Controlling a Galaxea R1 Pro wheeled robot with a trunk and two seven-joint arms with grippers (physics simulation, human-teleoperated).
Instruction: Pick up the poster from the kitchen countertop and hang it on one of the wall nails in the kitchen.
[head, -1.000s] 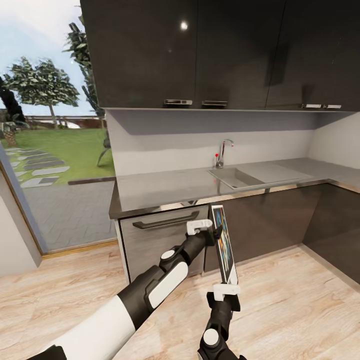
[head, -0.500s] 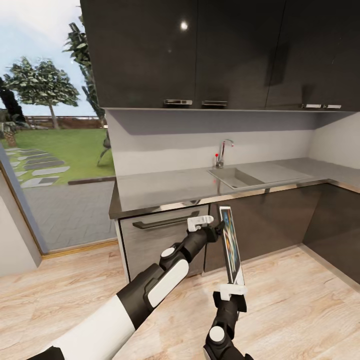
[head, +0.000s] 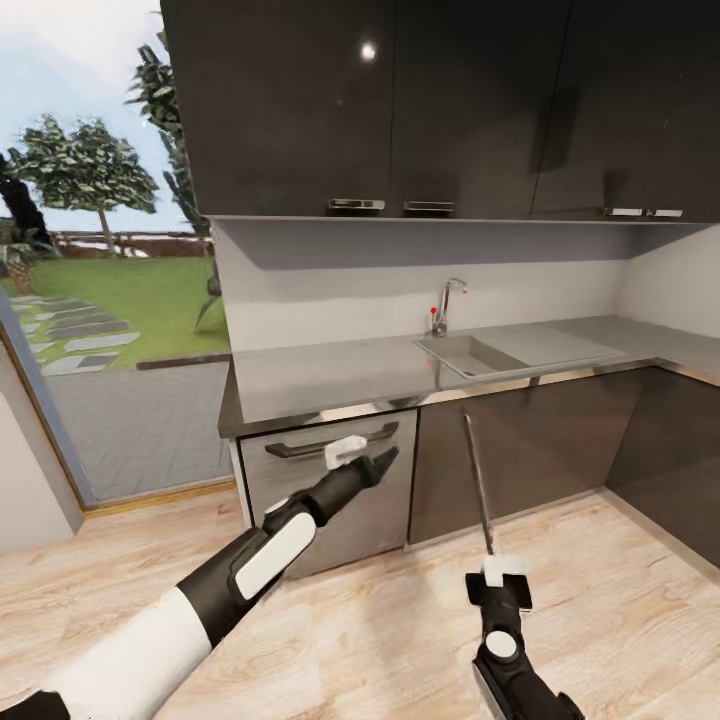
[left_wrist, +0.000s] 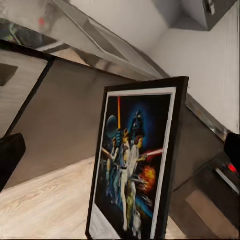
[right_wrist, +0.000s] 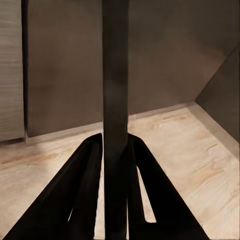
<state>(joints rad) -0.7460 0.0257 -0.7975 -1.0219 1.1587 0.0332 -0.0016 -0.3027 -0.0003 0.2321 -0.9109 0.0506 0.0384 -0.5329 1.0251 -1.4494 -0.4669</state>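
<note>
Head view, glossy grey kitchen countertop (head: 330, 375), sink (head: 470, 355), wooden floor (head: 350, 620)

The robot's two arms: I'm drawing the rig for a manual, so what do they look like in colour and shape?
Both arms are round tubes in glossy black with white shell panels. The left arm turns fully white toward the shoulder and tapers to the left gripper, black fingers under a white block. The right arm has a white round joint cap; the right gripper has a white bracket and slim black tapered fingers. No cables show.
</note>
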